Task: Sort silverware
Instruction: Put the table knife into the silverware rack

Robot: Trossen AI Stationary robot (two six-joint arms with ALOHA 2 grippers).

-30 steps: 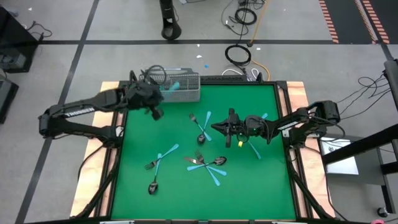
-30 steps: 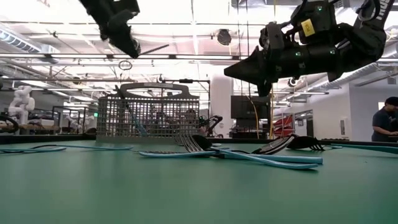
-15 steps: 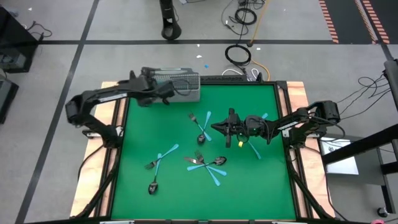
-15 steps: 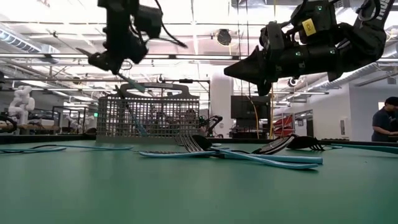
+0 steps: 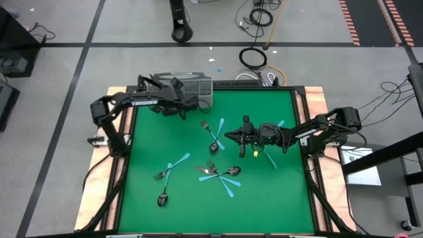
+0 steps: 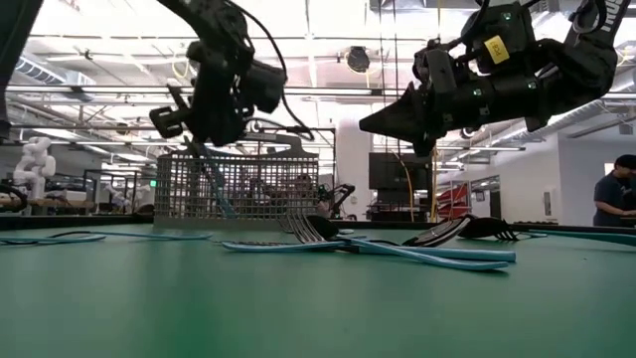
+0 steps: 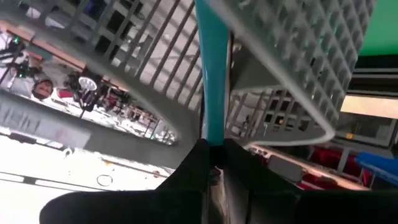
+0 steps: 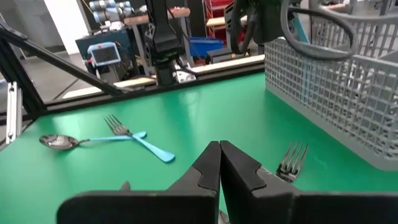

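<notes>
**Q:** Two arms appear, so why do we read only one as working?

**A:** We place the left gripper (image 5: 187, 104) over the near edge of the wire-mesh basket (image 5: 198, 84) at the table's far left. Its fingers (image 7: 193, 168) are pinched on a blue-handled utensil (image 7: 211, 74), the handle running up along the basket's mesh wall (the head is out of sight, so we cannot say fork or spoon). We judge it is held upright so that it can drop handle-first into a compartment; whether it has entered one yet we cannot tell.

**Q:** And the right arm?

**A:** We see the right gripper (image 5: 242, 135) hanging above the middle of the green mat (image 5: 264, 198), its fingers (image 8: 214, 165) pressed together on nothing. It probably waits clear of the basket.

**Q:** Where is the rest of the silverware?

**A:** We find it lying flat across the mat: a crossed cluster (image 5: 219, 173) near centre, a pair (image 5: 215, 132) farther back, and a fork (image 5: 170, 166) with a spoon (image 5: 162, 197) towards the near left.
</notes>
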